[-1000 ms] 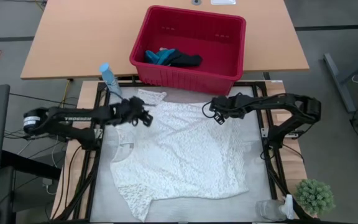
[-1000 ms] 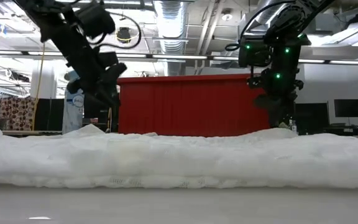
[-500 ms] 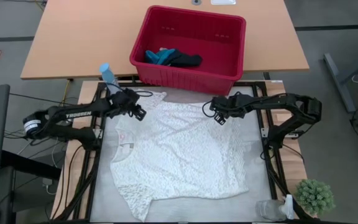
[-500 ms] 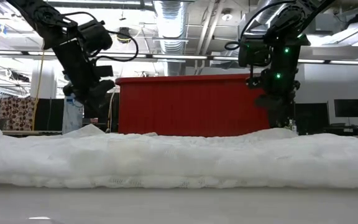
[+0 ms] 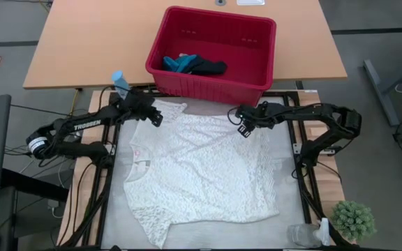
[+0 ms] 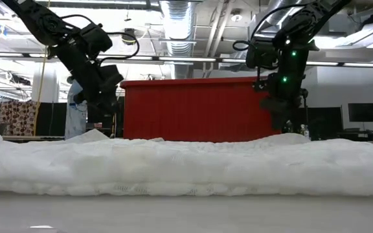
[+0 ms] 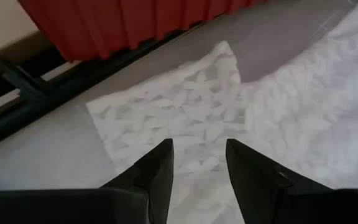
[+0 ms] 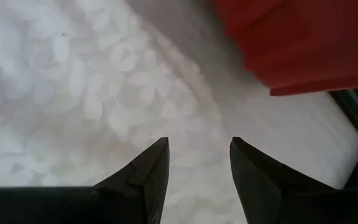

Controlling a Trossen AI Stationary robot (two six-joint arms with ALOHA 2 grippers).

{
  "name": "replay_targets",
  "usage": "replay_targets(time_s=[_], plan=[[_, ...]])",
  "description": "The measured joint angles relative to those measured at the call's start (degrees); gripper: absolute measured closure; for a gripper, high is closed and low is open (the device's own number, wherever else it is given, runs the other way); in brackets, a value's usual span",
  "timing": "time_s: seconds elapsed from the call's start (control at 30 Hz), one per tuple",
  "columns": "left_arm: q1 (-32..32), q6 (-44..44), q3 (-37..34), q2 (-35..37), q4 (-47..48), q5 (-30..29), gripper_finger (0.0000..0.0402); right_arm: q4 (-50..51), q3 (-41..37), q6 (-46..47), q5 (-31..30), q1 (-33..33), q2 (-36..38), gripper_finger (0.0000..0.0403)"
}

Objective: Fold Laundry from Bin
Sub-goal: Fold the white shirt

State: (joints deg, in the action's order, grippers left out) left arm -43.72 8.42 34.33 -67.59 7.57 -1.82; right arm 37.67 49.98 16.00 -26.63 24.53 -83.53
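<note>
A: Since a second ago my left gripper (image 5: 155, 118) has shifted a little toward the shirt's far-left sleeve; my right gripper (image 5: 244, 130) holds station at the far-right edge.

B: Jaws?

A: Both parted, empty. White shirt (image 5: 201, 171) spread flat, unfolded. Beyond it, the bin (image 5: 253, 78) still holds the teal (image 5: 178, 63) and navy (image 5: 209, 67) pieces.

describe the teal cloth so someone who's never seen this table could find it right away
Start at the red bin on the wooden table beyond the spread white lacy garment. Inside, against its left wall, lies the small teal cloth. It touches a dark navy cloth on its right; the bright blue-green colour sets it apart.
</note>
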Motion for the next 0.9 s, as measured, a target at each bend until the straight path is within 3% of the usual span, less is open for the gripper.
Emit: replay_targets(time_s=[0.33,0.9], plan=[[-0.02,-1.02,-0.02,-1.49,-0.24,-0.52,0.0263,-0.26,0.0,0.88,1.01,4.89,-0.02,0.021],[-0.09,-3.57,0.28,-22.85,-7.91,-0.38,0.0263,-0.18,-0.01,0.39,3.06,5.53,-0.2,0.021]])
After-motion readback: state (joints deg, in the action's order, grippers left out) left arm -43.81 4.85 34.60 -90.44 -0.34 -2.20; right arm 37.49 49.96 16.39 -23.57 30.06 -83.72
